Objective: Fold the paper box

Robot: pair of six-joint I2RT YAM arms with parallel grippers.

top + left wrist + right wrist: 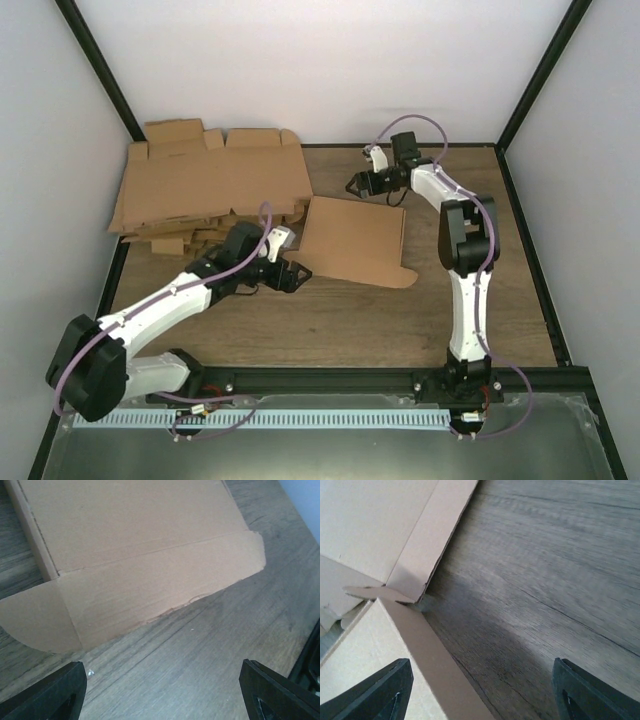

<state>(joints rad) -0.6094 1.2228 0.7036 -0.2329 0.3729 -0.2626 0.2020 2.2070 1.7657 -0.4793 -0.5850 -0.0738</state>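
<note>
Evidently the left tool (294, 276) and right tool (354, 185) are gaping wide, empty, bracketing the paper box (355, 240) mid-frame on the bench (400, 320), likely to work opposite flaps.

The top view looks down from high behind the near edge, taking in the whole desk (400, 320). The left wrist view sits low and close, facing the paper box (150, 555) across its upper half. The right wrist view, even closer, apparently shares that box's opposite corner, lower left.
</note>
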